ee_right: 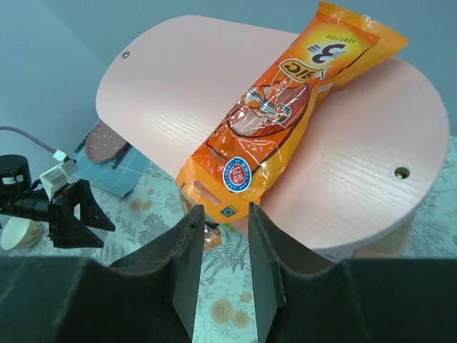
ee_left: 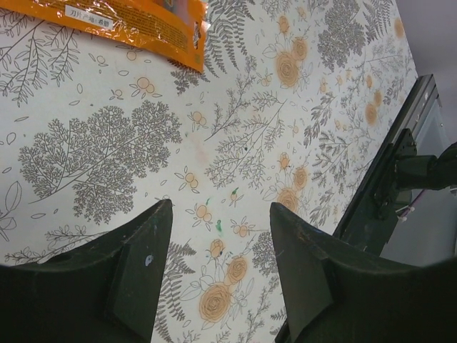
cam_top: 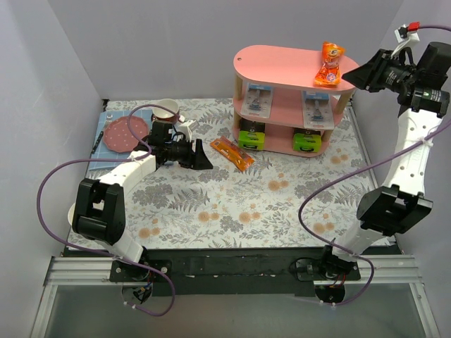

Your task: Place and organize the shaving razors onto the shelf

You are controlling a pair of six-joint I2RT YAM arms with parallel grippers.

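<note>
Right wrist view: the right gripper (ee_right: 223, 213), open a little and empty, sits just by the end of an orange razor pack (ee_right: 278, 121) lying on top of the pink shelf (ee_right: 164, 78). Four packs (cam_top: 258, 98) sit lower down. One more orange pack (cam_top: 232, 153) waits on the table (cam_top: 211, 204) near the open, empty left gripper (ee_left: 221, 207)

On the shelf (cam_top: 275, 60), the top board's left part is bare; an orange razor bag (cam_top: 329, 63) occupies its right end. Blister packs (cam_top: 257, 98) and green-ended boxes (cam_top: 251, 139) take the lower tiers' ends, middles free.
</note>
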